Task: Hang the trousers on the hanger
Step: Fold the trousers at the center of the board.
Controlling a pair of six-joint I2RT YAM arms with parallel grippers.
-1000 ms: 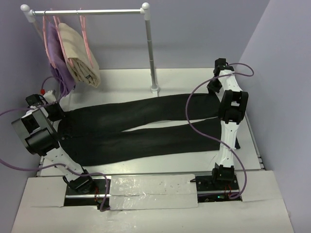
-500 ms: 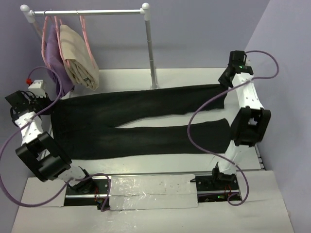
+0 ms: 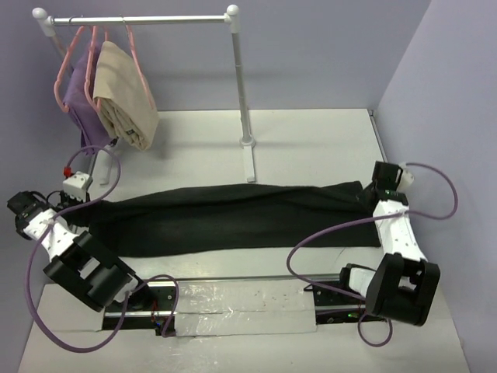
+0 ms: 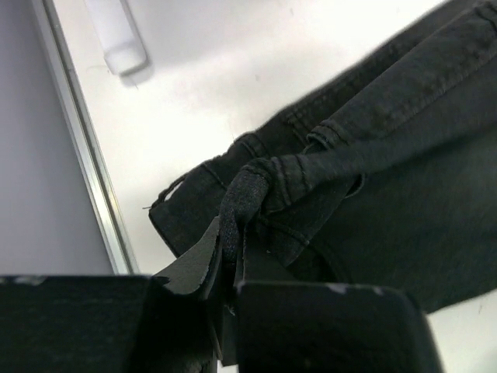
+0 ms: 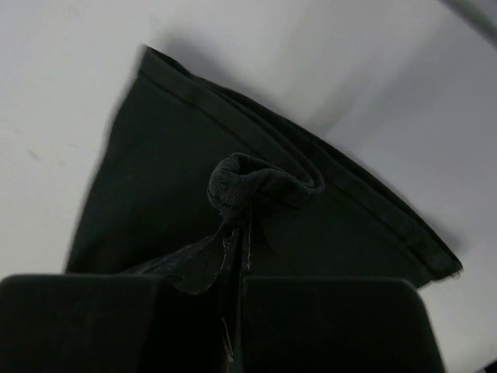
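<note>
The long black fabric trousers lie stretched across the white counter, folded lengthwise w/ one leg over the other, waist at the L end and hems at the R end. They sit in the near half of the counter, in front of the foot of the silver rail.

The L end effector is clenched on the waistband. Its wrist cam shows a bunched fold of dark denim-like cloth nipped between the two tips and pulled up off the counter, the rest of the waist sagging below it.

The R end effector is likewise clamped tight, grasping a small wad of cloth at the hem end, w/ the cuff edges fanned out flat beneath it.

Thin pink clothes hangers hang at the L end of the rail, well apart from the trousers. A beige folded garment and a purple garment are draped there too. From here I can't make out which hanger, if any, is bare
</note>
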